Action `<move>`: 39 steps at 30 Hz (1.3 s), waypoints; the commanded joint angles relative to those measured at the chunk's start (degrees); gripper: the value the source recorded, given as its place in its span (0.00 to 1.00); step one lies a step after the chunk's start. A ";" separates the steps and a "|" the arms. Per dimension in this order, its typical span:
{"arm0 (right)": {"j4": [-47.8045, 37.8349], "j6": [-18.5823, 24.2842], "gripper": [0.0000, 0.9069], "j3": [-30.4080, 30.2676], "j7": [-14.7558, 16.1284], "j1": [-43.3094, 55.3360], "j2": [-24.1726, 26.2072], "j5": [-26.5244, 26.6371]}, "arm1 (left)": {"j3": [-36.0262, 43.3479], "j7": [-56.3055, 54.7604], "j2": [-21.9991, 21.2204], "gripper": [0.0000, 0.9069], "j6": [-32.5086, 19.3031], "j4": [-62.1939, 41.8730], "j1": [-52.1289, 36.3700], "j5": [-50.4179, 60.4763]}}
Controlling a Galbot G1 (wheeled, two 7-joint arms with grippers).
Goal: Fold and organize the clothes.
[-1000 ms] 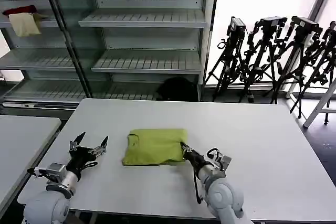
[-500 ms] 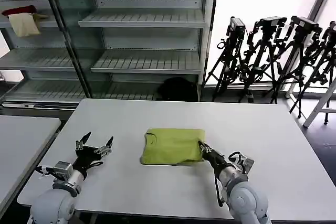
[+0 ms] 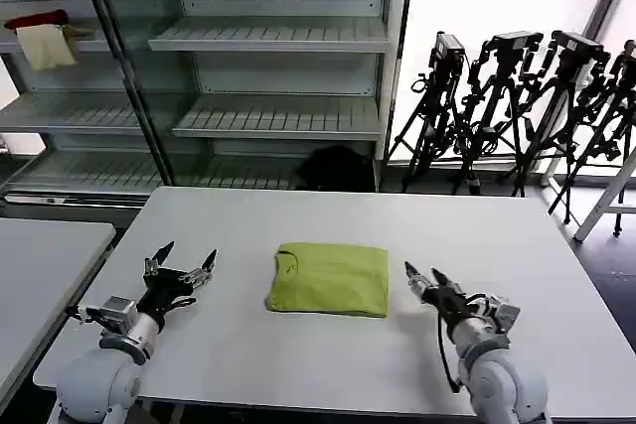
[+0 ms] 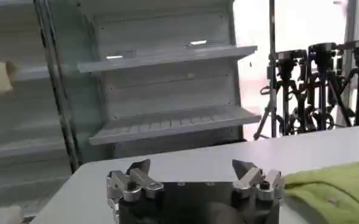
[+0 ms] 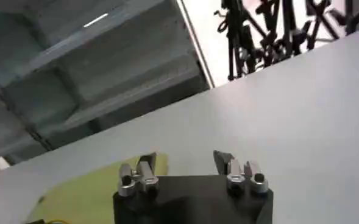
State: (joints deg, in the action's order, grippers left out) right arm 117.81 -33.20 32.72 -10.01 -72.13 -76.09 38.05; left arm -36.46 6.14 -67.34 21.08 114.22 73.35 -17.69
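The clothes are one lime yellow-green T-shirt, folded into a flat rectangle near the middle of the white table. My right gripper hovers just right of the shirt's right edge, open, holding nothing and not touching the cloth. In the right wrist view the shirt lies beside one fingertip of the open right gripper. My left gripper hovers above the table left of the shirt, open and empty. In the left wrist view the left gripper faces bare tabletop, with the shirt off to one side.
A glass-fronted shelving unit stands behind the table, with red and cream cloths on an upper left shelf. Several camera tripods stand at the back right. A black bag lies on the floor. A second table sits at the left.
The right gripper dragged the shirt to the right, then let go of its right edge and drew back to the right. The left gripper shifted slightly right and stayed open.
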 commanded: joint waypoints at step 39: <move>-6.28 11.84 1.00 11.29 9.99 -0.20 12.37 -19.18 | -4.83 -1.51 3.99 1.00 -8.58 -8.97 -0.90 -19.37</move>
State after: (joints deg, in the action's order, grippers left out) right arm 110.73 -21.53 43.53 -0.25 -72.19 -63.56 18.18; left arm -41.25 4.75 -63.39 13.24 104.68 72.32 -36.56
